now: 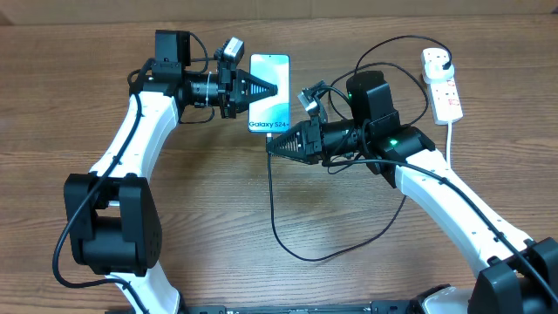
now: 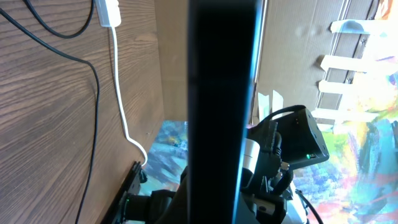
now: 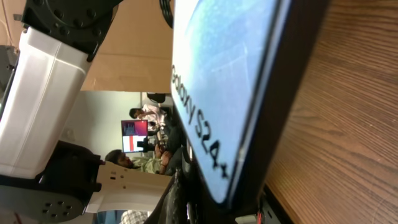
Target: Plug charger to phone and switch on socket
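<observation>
Near the middle of the table (image 1: 209, 235), gripped the phone (image 1: 270, 113) by its long left edge with the left gripper (image 1: 279, 89), closed firmly on it, screen up. Met its bottom end with the right gripper (image 1: 268, 146), likewise closed, by the look on the connector end of the charger (image 1: 272, 201), though could see only a little of the connector itself. Risked missing the port: from the right wrist, saw only glass and lettering, so might have scraped the connector along the frame or levered the phone out of the left grip. Might also have snagged the slack loop trailing toward the near edge, or tugged the white plug from the socket (image 1: 445, 92) at far right. Had bare wood near and left for backing off, but little room between the two grippers, close together. Could not tell the switch's state.
</observation>
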Controlling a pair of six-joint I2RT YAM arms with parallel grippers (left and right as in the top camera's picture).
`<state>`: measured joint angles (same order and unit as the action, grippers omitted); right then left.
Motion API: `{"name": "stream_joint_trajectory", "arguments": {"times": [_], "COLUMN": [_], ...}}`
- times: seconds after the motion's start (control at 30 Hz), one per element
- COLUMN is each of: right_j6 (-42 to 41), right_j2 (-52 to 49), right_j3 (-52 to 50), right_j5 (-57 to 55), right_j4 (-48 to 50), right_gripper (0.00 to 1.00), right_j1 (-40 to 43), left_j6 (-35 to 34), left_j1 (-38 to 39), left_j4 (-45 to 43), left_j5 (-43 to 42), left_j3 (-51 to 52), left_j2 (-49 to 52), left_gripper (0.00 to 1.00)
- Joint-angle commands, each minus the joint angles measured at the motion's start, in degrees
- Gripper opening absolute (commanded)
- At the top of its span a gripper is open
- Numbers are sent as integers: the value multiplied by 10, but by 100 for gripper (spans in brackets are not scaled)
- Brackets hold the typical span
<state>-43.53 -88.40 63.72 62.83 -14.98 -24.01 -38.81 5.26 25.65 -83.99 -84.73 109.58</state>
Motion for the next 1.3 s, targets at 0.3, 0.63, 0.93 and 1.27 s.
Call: {"name": "stream_joint_trajectory", "arguments": {"times": [0.3,0.63,0.93,1.27], "right_j6": [1,1,0,0], "right_j2": [-3,-3,-3,-3], "right_j3": [1,1,1,1], "right_j5": [8,-1,-5,-5], "right_j4": [1,-1,-1,0], "right_gripper": [4,4,4,4], "right_j1": [3,3,3,3], "left_j6": [11,11,11,12], "left_j1": [0,0,0,0], "left_j4": [-2,-2,-2,-2], "left_j5": [-26,-27,-27,-29], "left_j3": [-9,-9,-9,-9], "left_j2": [-5,-5,-5,-5], "left_gripper": [4,4,4,4]}}
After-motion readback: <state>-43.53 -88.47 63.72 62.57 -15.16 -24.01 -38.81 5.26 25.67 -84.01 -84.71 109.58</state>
